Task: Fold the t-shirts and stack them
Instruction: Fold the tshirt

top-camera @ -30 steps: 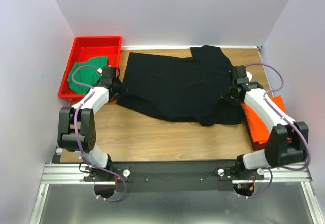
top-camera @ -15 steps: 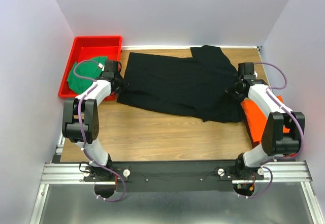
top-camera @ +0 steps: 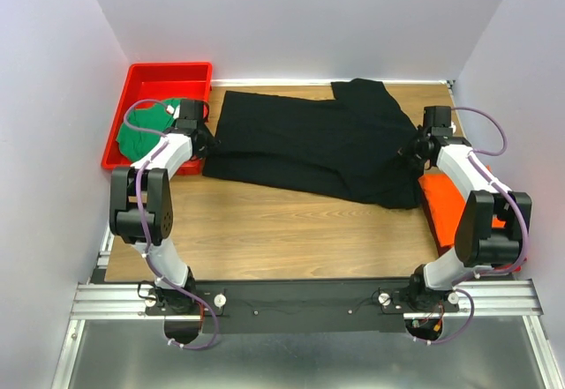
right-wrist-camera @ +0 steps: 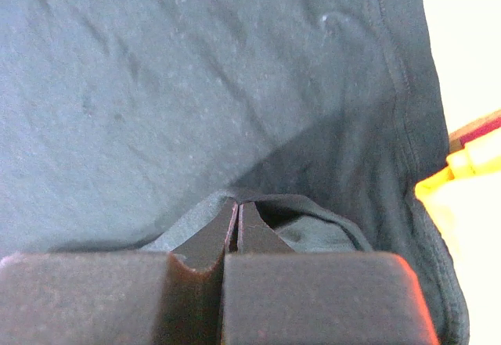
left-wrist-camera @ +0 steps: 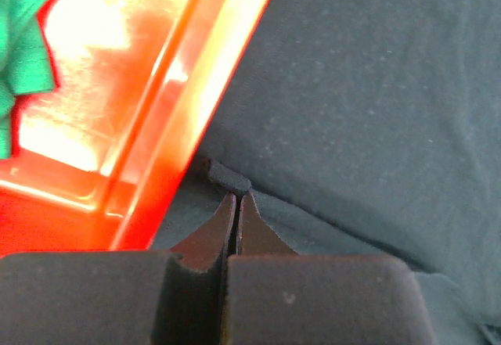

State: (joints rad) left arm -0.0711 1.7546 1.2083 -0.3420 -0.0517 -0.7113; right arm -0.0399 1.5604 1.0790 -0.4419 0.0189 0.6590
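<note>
— Across the middle of the table point(top-camera: 291, 230), we are seeing the black t-shirt point(top-camera: 309, 146) lying spread wide, from nine o'clock to three o'clock. What are the arms doing?

— We are noting the left gripper point(left-wrist-camera: 236, 198) at the cloth's nine o'clock edge, just beside the red tray point(top-camera: 146, 80). Its jaws are pressing together on a small nub of black fabric. The right gripper point(right-wrist-camera: 237, 203) is pinching a raised fold at the three o'clock edge.

— Why opposite edges?

— We are judging that gripping both ends is giving control of the whole width, so the shirt can be drawn flat and folded evenly.

— And the others?

— The green t-shirt point(top-camera: 141, 133) is sitting bunched in the tray at ten o'clock, probably waiting its turn. The orange t-shirt point(top-camera: 446, 208) is lying at four o'clock, partly under the right arm. We are guessing it is the base of the stack.
</note>
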